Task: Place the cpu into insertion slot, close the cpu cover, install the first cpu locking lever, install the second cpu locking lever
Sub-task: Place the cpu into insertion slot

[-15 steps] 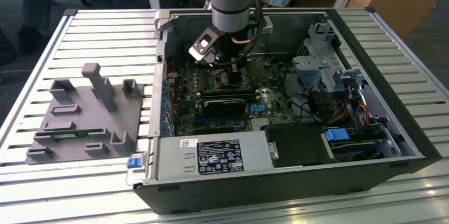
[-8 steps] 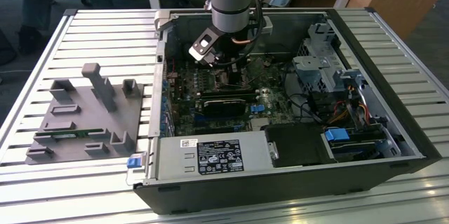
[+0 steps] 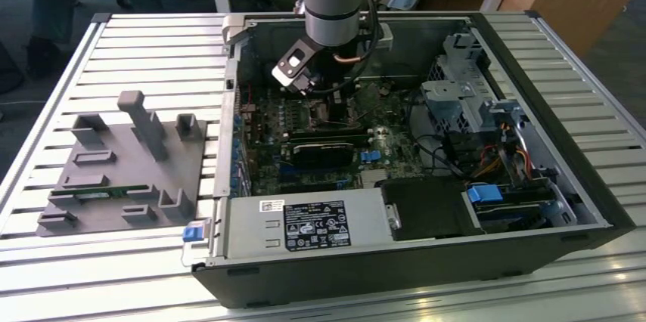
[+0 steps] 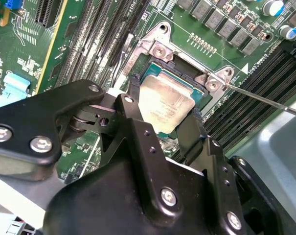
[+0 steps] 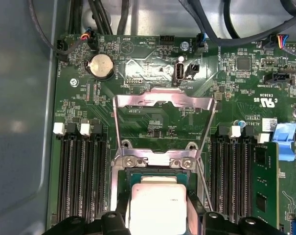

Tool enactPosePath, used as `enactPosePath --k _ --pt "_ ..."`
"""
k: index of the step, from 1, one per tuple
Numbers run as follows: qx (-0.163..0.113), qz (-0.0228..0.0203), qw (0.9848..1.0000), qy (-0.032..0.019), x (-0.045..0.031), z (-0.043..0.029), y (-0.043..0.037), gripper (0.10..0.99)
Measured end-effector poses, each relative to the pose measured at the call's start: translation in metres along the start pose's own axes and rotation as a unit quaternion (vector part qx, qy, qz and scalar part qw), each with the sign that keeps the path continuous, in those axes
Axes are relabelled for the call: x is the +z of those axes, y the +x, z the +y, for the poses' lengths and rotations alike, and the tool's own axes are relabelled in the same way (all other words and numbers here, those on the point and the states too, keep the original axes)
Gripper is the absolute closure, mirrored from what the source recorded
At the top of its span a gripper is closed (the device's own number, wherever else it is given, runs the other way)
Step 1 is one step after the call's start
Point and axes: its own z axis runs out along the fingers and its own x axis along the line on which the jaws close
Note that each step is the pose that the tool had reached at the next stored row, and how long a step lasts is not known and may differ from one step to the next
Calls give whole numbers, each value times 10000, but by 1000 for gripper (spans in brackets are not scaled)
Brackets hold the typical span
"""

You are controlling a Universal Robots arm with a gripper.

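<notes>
In the second wrist view we see the claw closed on the cpu, a finger on each side, right over the insertion slot; seated or not, we cannot tell. Beyond, the cpu cover is swung open.

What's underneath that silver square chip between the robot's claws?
Under the cpu sits the insertion slot: its dark frame and silvery rim show around it. The slot's centre is covered by the cpu and cannot be seen.
</notes>
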Motion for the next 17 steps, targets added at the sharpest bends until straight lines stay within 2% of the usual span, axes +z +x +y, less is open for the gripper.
enactPosePath --k 14,15,17 --pt "1 3 10000 -2 22 0 1 533" --pt "1 1 10000 -1 22 -1 0 471" --pt "1 0 10000 0 20 -1 0 471"
